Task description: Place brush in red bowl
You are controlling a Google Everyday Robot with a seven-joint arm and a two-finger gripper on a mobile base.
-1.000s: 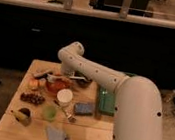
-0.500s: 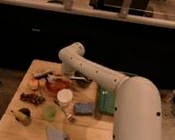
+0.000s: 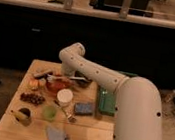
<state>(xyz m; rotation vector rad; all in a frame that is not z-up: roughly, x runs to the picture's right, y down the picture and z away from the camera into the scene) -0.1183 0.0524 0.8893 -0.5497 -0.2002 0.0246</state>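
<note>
The red bowl [image 3: 57, 86] sits on the wooden table [image 3: 94, 137], left of centre and behind the white cup [image 3: 65, 97]. My gripper [image 3: 60, 78] hangs from the white arm just above the bowl's far rim. A slim whitish stick, the brush [image 3: 78, 78], runs right from the gripper toward the dark bowl [image 3: 83, 83]. I cannot tell whether the brush is held or resting there.
A small green cup [image 3: 49, 111] and a thin dark utensil [image 3: 66, 113] lie in front of the white cup. A blue-grey sponge [image 3: 84, 108], a green tray [image 3: 107, 101], dark grapes [image 3: 32, 98], a dark mug [image 3: 23, 115] and a blue cloth [image 3: 57, 138] are also there.
</note>
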